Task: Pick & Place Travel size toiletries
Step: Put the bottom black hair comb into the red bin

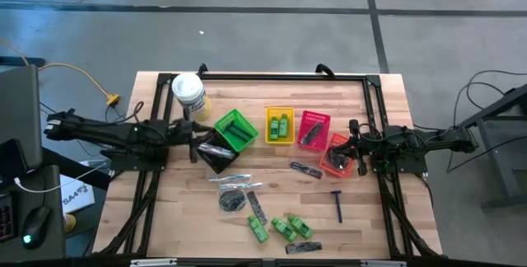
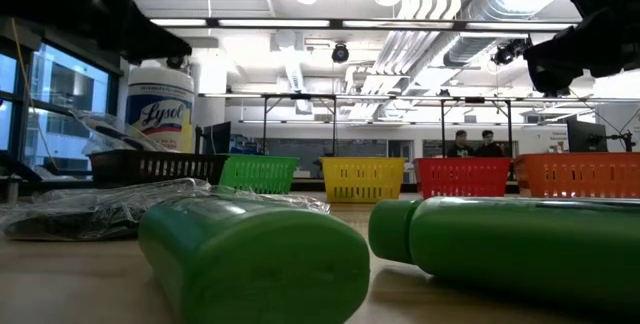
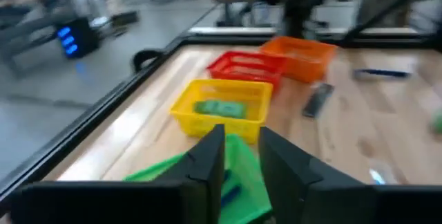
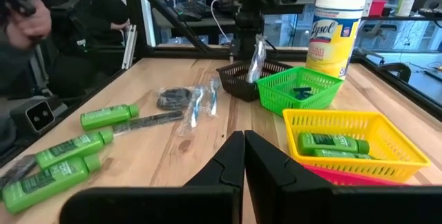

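Loose toiletries lie on the near half of the table: green bottles [image 1: 284, 227], a blue-handled razor [image 1: 337, 205], dark combs [image 1: 305, 169], a round dark packet [image 1: 232, 199] and clear-wrapped sticks [image 1: 235, 178]. One clear-wrapped stick [image 4: 256, 58] stands up with its lower end in the black basket [image 1: 216, 153]. My left gripper [image 1: 197, 142] hovers level beside that basket, open [image 3: 242, 135], with nothing between its fingers. My right gripper [image 1: 355, 147] waits by the orange basket [image 1: 338, 156], shut [image 4: 243, 135] and empty.
A row of baskets crosses the middle of the table: green [image 1: 236, 129], yellow [image 1: 280, 124] with green bottles inside, red [image 1: 314, 129], then orange. A white Lysol tub [image 1: 188, 92] stands at the far left. A black frame rims the table.
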{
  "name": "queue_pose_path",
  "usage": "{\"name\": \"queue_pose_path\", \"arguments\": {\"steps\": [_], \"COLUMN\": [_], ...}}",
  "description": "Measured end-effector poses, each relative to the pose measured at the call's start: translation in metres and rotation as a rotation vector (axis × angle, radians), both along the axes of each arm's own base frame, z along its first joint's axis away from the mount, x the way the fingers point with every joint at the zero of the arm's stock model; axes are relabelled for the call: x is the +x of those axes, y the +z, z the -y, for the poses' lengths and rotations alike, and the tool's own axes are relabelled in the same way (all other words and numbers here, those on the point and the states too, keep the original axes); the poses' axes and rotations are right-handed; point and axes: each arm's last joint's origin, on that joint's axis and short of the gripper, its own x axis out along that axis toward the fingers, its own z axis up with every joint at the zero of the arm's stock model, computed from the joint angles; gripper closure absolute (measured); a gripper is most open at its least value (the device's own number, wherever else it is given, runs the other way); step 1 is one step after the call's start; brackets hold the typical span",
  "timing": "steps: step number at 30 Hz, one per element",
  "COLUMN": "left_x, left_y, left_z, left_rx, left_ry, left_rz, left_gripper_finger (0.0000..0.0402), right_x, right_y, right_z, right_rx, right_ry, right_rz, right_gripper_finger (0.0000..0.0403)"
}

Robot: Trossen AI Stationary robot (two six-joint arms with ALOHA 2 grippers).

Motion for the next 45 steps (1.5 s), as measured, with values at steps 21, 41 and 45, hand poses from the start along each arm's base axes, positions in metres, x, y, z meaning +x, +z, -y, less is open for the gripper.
{"name": "queue_pose_path", "arguments": {"steps": [21,41,45], "left_x": [-0.015,-0.028,-0.028], "left_y": [-0.032,-0.053,-0.053], "left_z": [0.004,0.003,0.003], "left_rx": [0.163,0.011,0.011], "left_ry": [-0.228,-0.207,-0.208], "left_rz": [0.056,0.097,0.090], "left_gripper_finger": [0.0401,0.0401,0.0401], "right_x": [0.000,0.000,0.000], "right_y": [0.002,0.001,0.001], "right_z": [0.000,0.000,0.000], "right_rx": [0.002,-0.007,-0.008], "right_ry": [0.003,0.003,0.002], "right_rz": [0.016,0.016,0.016], "right_gripper_finger": [0.0399,0.0399,0.0399]}}
